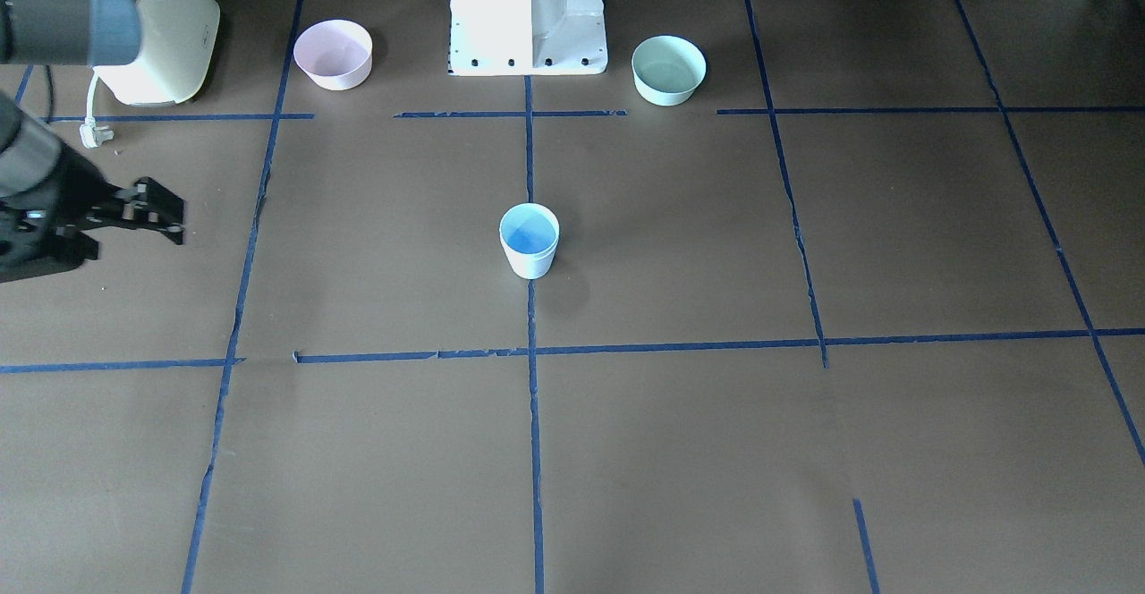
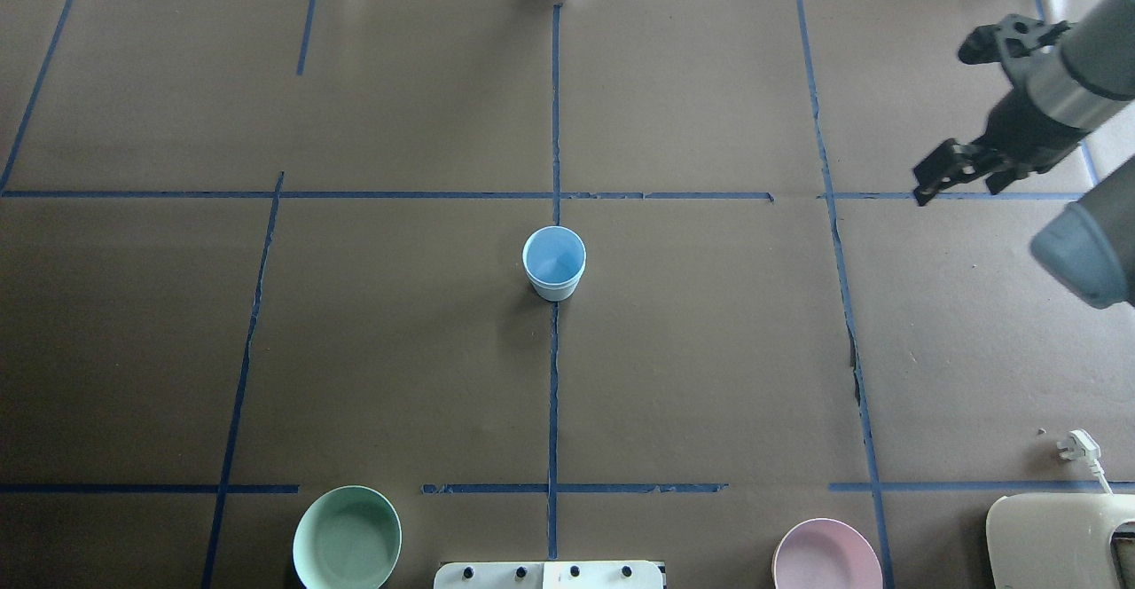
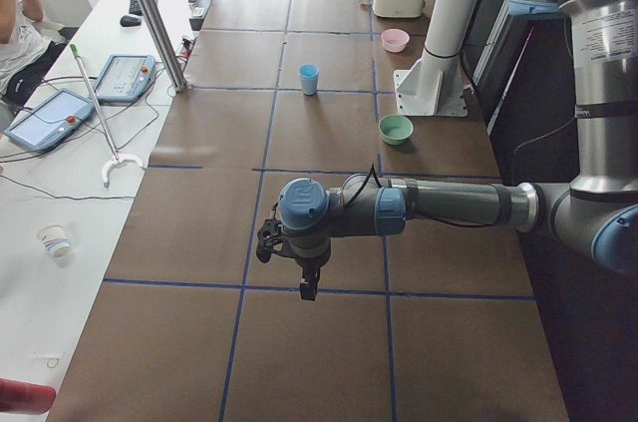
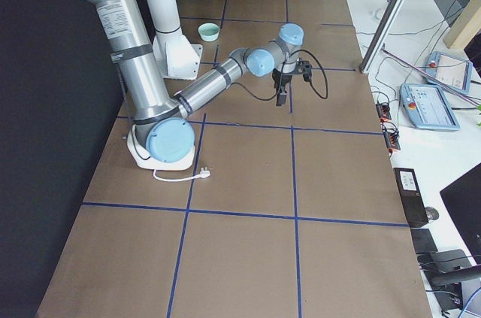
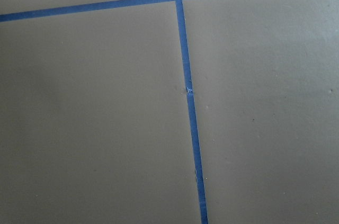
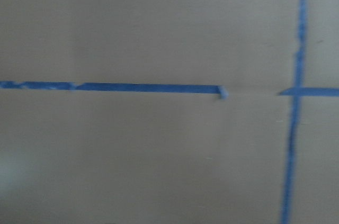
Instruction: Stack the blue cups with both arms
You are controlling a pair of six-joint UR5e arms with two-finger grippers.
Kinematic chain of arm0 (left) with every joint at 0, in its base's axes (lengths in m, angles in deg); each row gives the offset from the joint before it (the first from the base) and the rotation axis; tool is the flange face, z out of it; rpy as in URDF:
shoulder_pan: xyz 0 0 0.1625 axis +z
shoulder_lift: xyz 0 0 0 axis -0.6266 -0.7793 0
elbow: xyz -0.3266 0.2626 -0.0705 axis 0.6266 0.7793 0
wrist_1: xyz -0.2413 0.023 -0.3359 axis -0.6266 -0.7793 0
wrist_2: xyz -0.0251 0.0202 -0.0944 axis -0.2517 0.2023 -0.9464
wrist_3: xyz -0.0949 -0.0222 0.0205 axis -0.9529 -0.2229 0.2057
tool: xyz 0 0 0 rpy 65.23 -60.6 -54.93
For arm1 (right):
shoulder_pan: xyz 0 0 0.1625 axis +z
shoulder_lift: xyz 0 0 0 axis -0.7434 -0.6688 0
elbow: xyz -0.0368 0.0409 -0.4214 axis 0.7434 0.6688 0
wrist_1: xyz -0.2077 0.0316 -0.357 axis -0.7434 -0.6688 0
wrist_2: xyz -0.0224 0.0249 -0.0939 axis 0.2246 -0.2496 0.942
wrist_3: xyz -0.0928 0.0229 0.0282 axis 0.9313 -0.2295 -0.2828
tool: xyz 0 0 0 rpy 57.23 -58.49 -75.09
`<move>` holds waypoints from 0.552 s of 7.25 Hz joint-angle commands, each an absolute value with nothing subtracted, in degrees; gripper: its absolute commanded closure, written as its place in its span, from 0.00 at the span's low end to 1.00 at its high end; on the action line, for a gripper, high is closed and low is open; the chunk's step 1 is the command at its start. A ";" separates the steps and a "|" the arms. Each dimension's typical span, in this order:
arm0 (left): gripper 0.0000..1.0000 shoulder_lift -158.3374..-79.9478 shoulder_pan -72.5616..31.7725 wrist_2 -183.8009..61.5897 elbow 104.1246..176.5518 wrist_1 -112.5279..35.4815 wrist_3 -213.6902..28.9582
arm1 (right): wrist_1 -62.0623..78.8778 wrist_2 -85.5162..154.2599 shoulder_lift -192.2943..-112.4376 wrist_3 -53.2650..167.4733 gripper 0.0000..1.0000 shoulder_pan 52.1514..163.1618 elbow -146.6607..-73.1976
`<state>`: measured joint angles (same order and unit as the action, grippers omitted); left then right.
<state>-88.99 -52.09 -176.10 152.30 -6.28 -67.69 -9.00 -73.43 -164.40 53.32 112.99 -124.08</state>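
**Desk** (image 2: 399, 349): covered in brown paper and marked into rectangles by blue tape (image 2: 552, 394), which is torn and gapped in places. Both wrist views show only this paper and crossing tape, and the right one is blurred.

**Left arm** (image 3: 449, 205): shown by the left-end view alone. It stretches level over the desk's left end. The left hand (image 3: 308, 285) points down above a tape line, clear of the surface. Whether its fingers are spread or pressed together cannot be told.

**Right arm** (image 4: 210, 85): reaches over the desk's right end. The right hand (image 1: 182, 223) hangs clear of the paper. Its fingers are spread wide.

**Pedestal** (image 1: 528, 12): white, at the robot-side edge on the centre line.

**Toaster** (image 1: 165, 30): cream, in the robot-side right corner.

**Green bowl** (image 1: 668, 70): upright, just beside the pedestal on the robot's left.

**Pink bowl** (image 1: 333, 55): upright, beside the pedestal on the robot's right.

**Blue cup** (image 2: 554, 263): upright at mid-desk on the centre tape line, well apart from both hands and both bowls. It is bright blue inside and whitish outside. Whether a second cup is nested in it cannot be told.

**Plug** (image 2: 1077, 444): white, lying loose on the paper near the toaster.

**Room**, side views only: a white side bench (image 3: 60, 193) runs along the far edge. It carries control tablets (image 3: 50, 118) and cables. A seated person (image 3: 15, 13) is at its far end.
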 commanded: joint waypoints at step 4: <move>0.00 -88.83 -52.08 -175.98 152.82 -6.62 -67.88 | -9.15 -77.34 -184.23 86.80 0.00 134.95 -122.23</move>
